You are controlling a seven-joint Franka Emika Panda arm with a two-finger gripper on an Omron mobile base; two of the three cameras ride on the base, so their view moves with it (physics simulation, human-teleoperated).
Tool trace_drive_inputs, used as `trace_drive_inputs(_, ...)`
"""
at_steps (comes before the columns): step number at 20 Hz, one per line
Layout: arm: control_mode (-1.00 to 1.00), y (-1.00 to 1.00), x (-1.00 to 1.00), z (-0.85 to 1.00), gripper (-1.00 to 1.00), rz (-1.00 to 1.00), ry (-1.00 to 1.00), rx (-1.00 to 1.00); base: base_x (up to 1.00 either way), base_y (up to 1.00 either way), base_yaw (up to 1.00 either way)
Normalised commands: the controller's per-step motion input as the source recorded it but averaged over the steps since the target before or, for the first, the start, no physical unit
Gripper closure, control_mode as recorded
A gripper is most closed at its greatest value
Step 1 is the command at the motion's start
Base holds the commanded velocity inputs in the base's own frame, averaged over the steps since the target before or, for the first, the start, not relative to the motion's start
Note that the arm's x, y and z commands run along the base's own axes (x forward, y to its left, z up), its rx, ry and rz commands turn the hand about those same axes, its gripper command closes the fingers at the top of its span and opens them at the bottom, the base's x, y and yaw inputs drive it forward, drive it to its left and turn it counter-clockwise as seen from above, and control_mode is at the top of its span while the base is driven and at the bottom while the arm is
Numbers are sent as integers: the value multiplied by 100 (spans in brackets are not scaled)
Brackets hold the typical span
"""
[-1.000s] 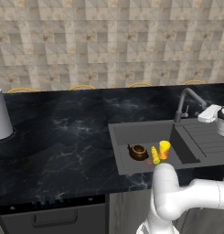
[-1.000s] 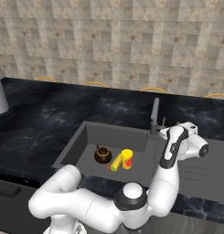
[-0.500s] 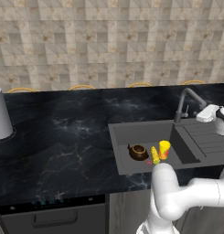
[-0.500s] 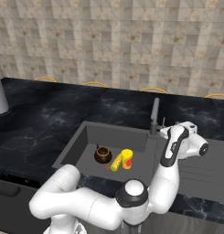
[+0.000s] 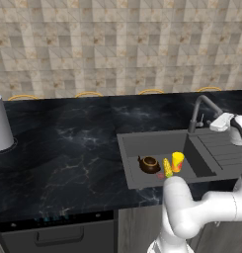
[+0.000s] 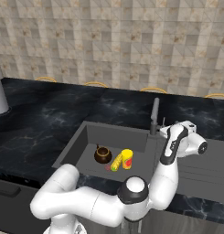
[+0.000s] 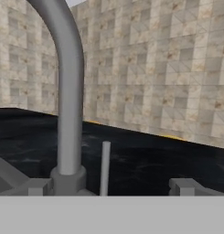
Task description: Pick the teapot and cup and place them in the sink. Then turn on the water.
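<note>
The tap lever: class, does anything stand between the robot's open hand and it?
Nothing visible does. The hand is open, its fingertips either side of the thin upright lever, beside the tap's grey neck. Teapot and cup lie in the sink.

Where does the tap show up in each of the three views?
Left base view: the tap stands at right of centre, behind the sink.
Right base view: the tap stands just right of centre, behind the sink's back rim.
Hand view: the tap rises close up at left.
Shared landmark: the tiled wall.

beige tiled wall (image 5: 122, 44), black marble counter (image 5: 63, 148)
</note>
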Motion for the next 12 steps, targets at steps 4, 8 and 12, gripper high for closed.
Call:
trace_drive_inputs(4,-100,0,15,-5,-100,0,0,0,0,0,0)
trace_drive_inputs(8,-100,0,15,-4,-100,0,0,0,0,0,0)
trace_drive_inputs(12,-100,0,8,-3,-100,0,1,0,0,0,0)
